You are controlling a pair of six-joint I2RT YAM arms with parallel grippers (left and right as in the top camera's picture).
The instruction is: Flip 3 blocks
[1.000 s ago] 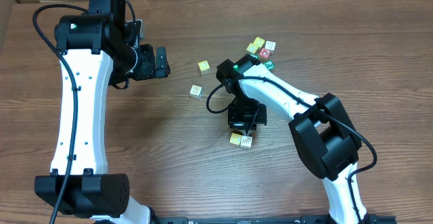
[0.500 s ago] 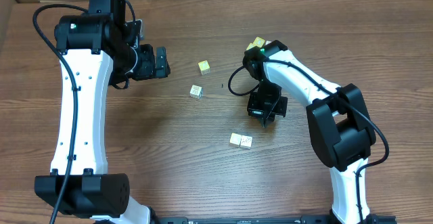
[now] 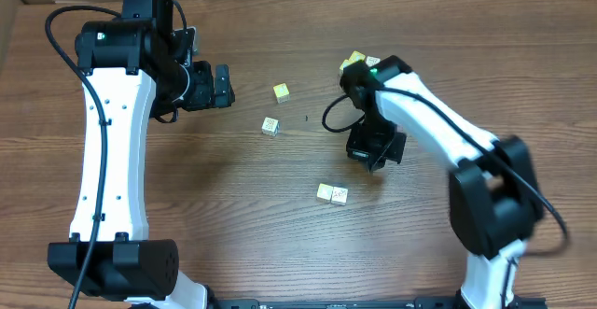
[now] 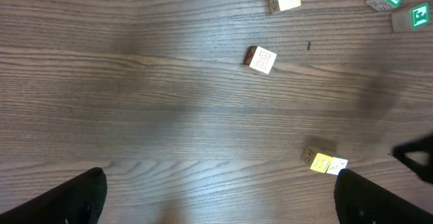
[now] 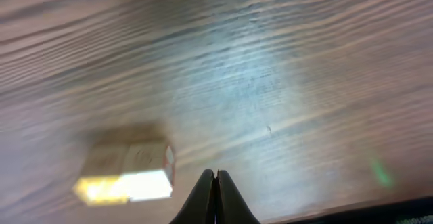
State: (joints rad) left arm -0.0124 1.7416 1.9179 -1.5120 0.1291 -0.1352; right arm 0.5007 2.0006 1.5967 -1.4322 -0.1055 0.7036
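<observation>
Two blocks touch near the tabletop [image 3: 187,206] middle overhead, a yellowish block [image 3: 325,192] and a cream block [image 3: 340,196]; a patterned block [image 3: 270,126] lies nearer the far edge. Left wrist: my left pincer [image 4: 220,187] stands spread, empty. Right wrist: my right pincer [image 5: 216,187] is pressed together, empty, the two blocks near it.
</observation>
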